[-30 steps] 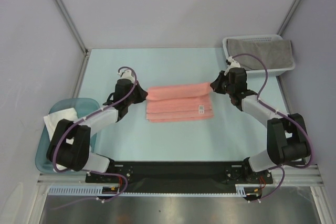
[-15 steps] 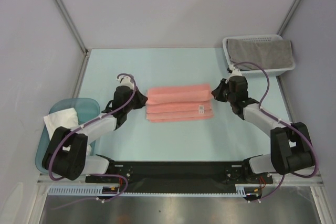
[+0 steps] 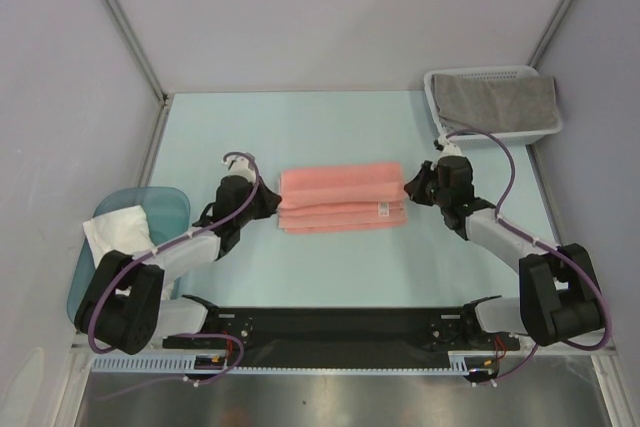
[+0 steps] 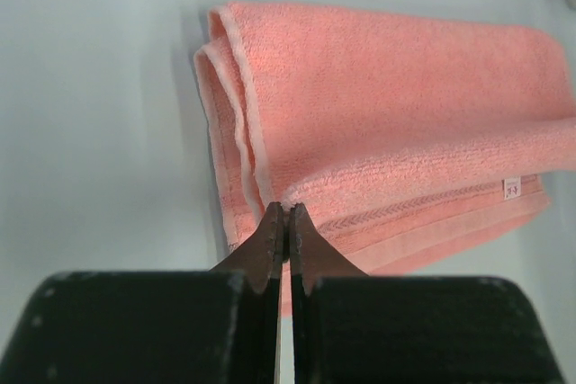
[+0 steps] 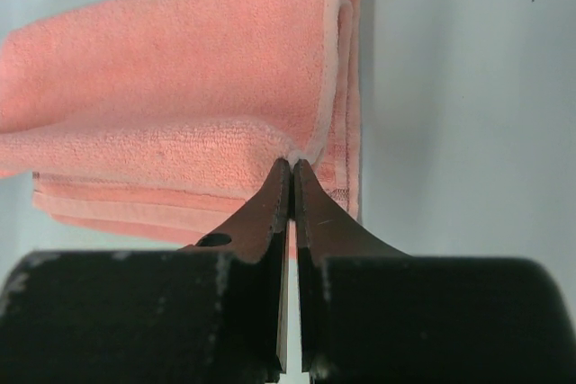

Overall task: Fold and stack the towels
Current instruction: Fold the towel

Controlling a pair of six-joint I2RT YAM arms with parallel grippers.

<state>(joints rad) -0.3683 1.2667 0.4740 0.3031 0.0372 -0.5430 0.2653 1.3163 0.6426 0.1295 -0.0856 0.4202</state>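
Note:
The salmon-pink towel (image 3: 342,197) lies in the middle of the table, its far half folded over towards the near edge, with a small white label (image 3: 382,209). My left gripper (image 3: 275,199) is shut on the left corner of the towel's upper layer (image 4: 360,105). My right gripper (image 3: 408,188) is shut on the right corner of the same layer (image 5: 180,105). A grey towel (image 3: 498,102) lies in the white mesh basket (image 3: 436,85) at the back right. A white towel (image 3: 120,225) lies in the teal tub (image 3: 170,203) at the left. The light blue towel is out of view.
The pale blue table mat (image 3: 340,127) is bounded by grey walls at the back and sides. The black base rail (image 3: 330,325) runs along the near edge.
Both grippers have moved towards the near edge, drawing the towel's upper layer further over the lower one. Both arms have come down lower over the table.

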